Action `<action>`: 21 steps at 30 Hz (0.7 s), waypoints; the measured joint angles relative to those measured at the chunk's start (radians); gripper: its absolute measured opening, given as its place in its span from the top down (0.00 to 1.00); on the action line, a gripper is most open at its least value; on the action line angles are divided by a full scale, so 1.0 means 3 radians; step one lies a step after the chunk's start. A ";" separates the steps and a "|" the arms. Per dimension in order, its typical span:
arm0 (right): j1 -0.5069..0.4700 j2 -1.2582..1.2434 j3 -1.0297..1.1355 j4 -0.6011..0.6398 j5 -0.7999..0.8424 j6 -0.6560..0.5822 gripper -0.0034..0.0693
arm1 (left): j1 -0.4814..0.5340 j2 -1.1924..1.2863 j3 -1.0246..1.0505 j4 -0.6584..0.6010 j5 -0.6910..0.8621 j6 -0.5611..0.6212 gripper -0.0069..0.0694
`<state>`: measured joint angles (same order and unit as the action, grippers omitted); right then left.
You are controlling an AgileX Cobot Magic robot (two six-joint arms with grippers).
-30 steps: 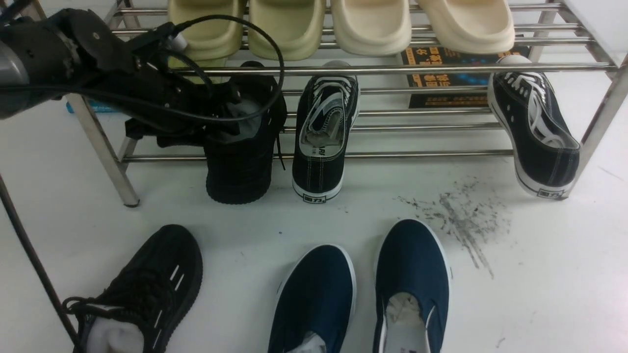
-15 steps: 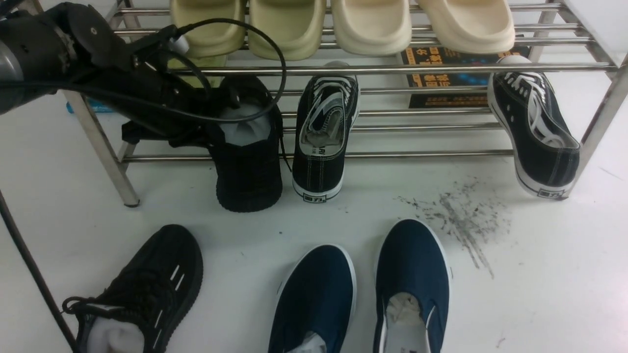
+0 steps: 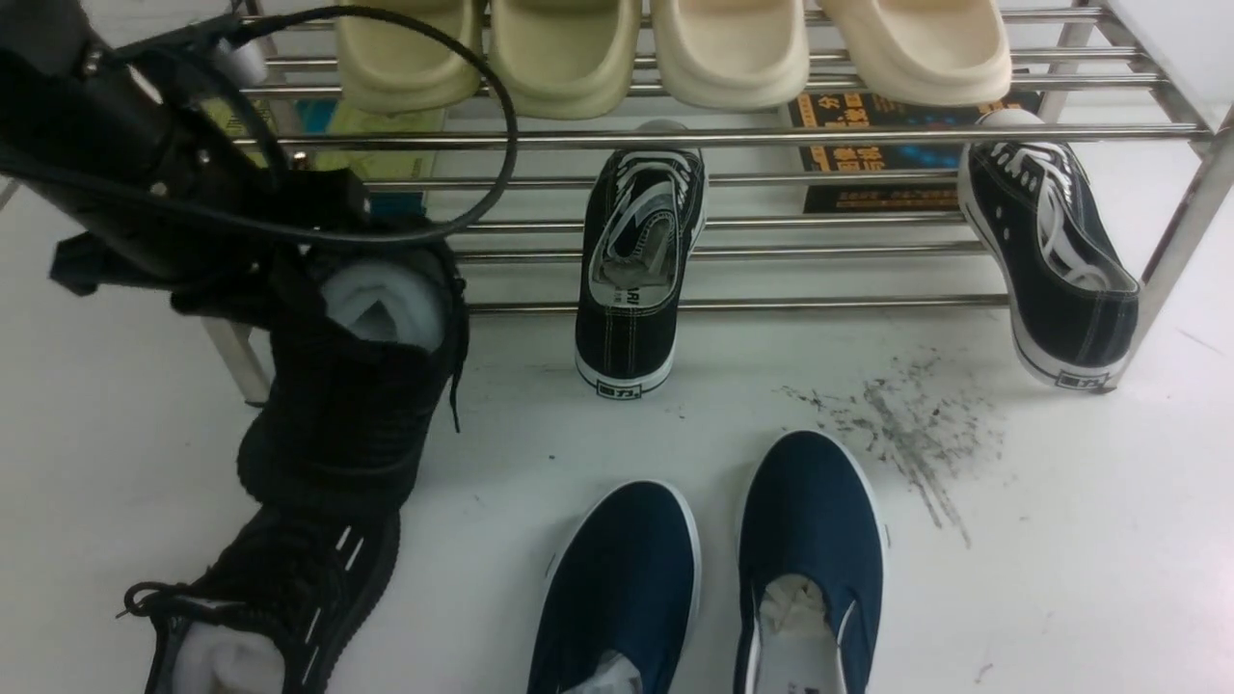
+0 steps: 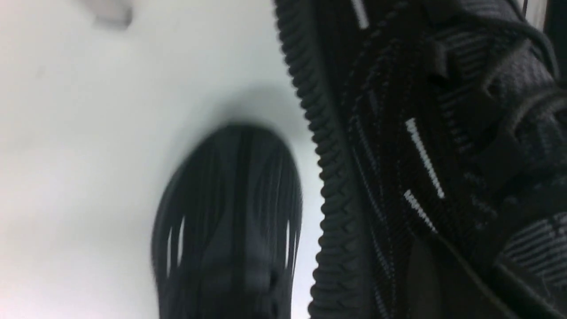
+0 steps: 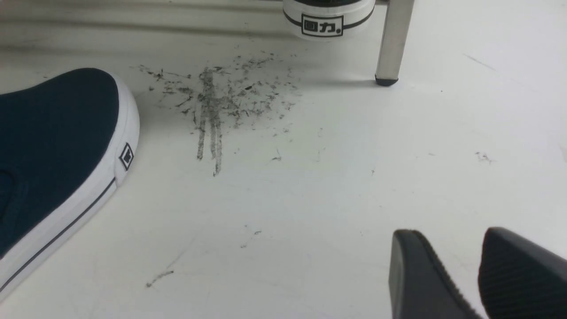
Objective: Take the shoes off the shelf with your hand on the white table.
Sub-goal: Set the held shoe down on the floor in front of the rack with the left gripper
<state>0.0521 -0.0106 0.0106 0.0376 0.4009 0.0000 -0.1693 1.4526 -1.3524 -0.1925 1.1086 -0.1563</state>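
Jaws of the left gripper [image 3: 313, 299], a bulky black device with looping black cables, are clenched on the collar of a black knit lace-up sneaker [image 3: 337, 414] with white foam stuffing. The held shoe hangs tilted before the left part of the two-tier rack of shiny steel tubes [image 3: 829, 305], heel toward the onlooker, a loose lace dangling beside it. Its mate, a black knit sneaker with short white dashes [image 3: 289, 569], lies on the glossy white table [image 3: 1089, 540]; the held shoe overlaps it in the front view, and whether the two touch cannot be told. The right gripper [image 5: 452, 235], with dark grey fingers, stands released above the table, its tips apart.

Two navy slip-ons with white edging [image 3: 617, 578] [image 3: 810, 520] lie side by side on the table, apart from each other. On the rack's lower tier, two black canvas sneakers with white trim [image 3: 629, 337] [image 3: 1080, 299] rest well apart, heels forward. Four clogs, two pale yellow [image 3: 561, 58] and two cream [image 3: 733, 48], line the upper tier. Grey-black scuffs [image 3: 911, 424] mark the table between rack and slip-ons.
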 joint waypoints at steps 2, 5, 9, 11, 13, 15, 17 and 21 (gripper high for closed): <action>0.0000 0.0000 0.0000 0.0000 0.0000 0.0000 0.63 | -0.0037 -0.0202 0.0201 0.0026 0.0029 -0.0090 0.90; 0.0000 0.0000 0.0000 0.0000 0.0000 0.0000 0.63 | -0.0187 -0.0524 0.0686 0.0036 -0.0073 -0.0150 0.90; 0.0000 0.0000 0.0000 0.0000 0.0000 0.0000 0.63 | -0.0380 -0.0651 0.1141 0.0021 -0.0286 -0.0161 0.90; 0.0000 0.0000 0.0000 0.0000 0.0000 0.0000 0.63 | -0.0461 -0.0643 0.1350 0.0011 -0.0445 -0.0161 0.90; 0.0000 0.0000 0.0000 0.0000 0.0000 0.0000 0.63 | -0.0520 -0.0616 0.1543 0.0007 -0.0627 -0.0161 0.90; 0.0000 0.0000 0.0000 0.0000 0.0000 0.0000 0.63 | -0.0561 -0.0579 0.1721 -0.0014 -0.0823 -0.0161 0.89; 0.0000 0.0000 0.0000 0.0000 0.0000 0.0000 0.63 | -0.0577 -0.0558 0.1864 -0.0064 -0.0996 -0.0144 0.90; 0.0000 0.0000 0.0000 0.0000 0.0000 0.0000 0.63 | -0.0577 -0.0509 0.1962 -0.0244 -0.1101 0.0072 0.90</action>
<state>0.0521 -0.0106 0.0106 0.0376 0.4009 0.0000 -0.3424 1.2998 -0.7638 -0.2658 0.7783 -0.1347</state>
